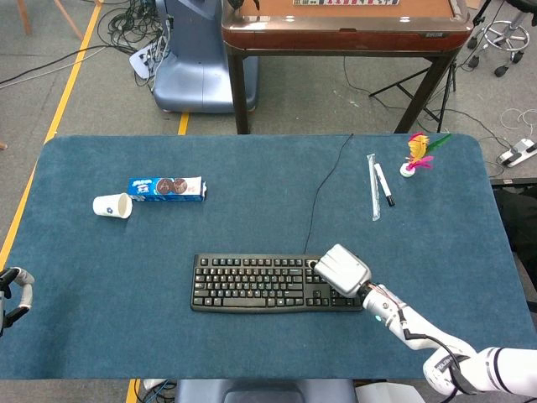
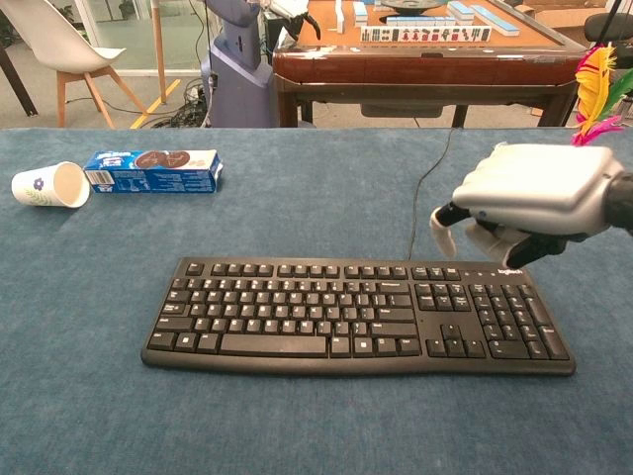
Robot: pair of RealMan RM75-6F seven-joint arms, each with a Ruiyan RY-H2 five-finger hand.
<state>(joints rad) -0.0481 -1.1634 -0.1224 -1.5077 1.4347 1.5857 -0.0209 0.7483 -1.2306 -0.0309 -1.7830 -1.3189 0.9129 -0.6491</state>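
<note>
Right hand [image 2: 529, 203] hovers above keyboard [image 2: 326, 317] numpad end, fingers curled in, holding nothing (left hand [image 1: 13, 290] barely visible, grip unclear).

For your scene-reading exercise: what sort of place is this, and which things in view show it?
Probably a robotics lab or test room: loose cables on the floor, yellow floor tape, and a blue-covered table of assorted test items under a robot hand.

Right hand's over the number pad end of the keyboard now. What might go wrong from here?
The right hand hovers above the keyboard with fingers curled; coming down like that may press several keys together. The keyboard's cable runs away across the table just behind the hand, so a forward sweep might snag it and drag the keyboard.
</note>
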